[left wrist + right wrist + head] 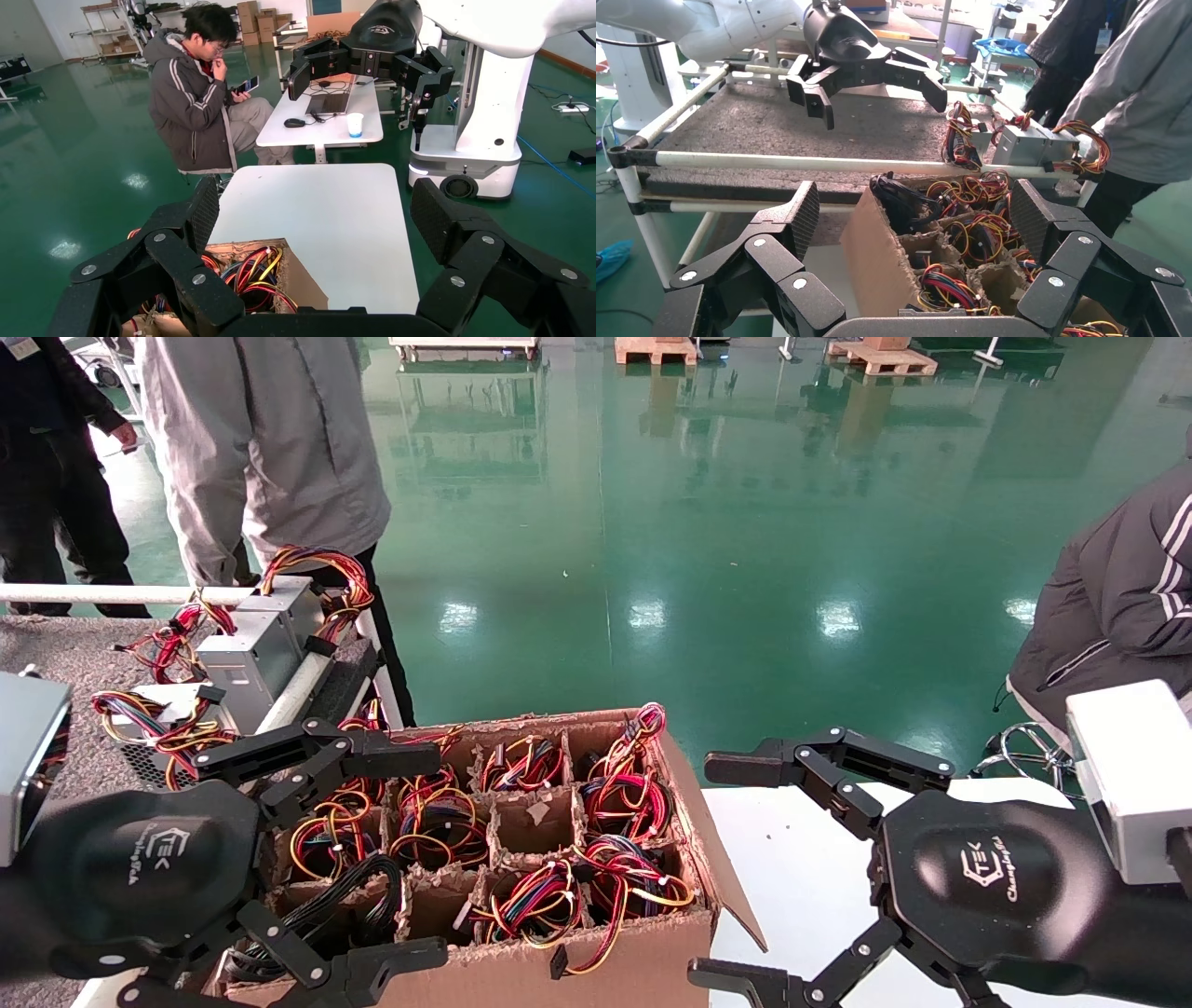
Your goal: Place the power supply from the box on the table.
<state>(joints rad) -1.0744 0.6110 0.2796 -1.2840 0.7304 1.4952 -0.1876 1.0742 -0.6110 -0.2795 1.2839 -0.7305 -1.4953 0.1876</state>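
Observation:
The box point(494, 980) is a brown carton with ragged dividers, and coloured wire bundles fill most of its cells. An all-black cable bundle point(358, 887) fills the near-left cell and marks the power supply, whose body is hidden. It also shows as the black cable bundle point(898, 200) in the right wrist view. My left gripper point(438, 857) hovers open over that near-left corner, holding nothing. My right gripper point(700, 871) hangs open to the right of the box, empty. The grey felt table point(65, 649) lies to the left.
Grey units with red and yellow wires point(256, 645) sit on the felt table by its white tube rail point(298, 686). A smooth white tabletop point(801, 868) lies under my right gripper. Two people stand behind the table point(270, 449); another sits at right point(1117, 598).

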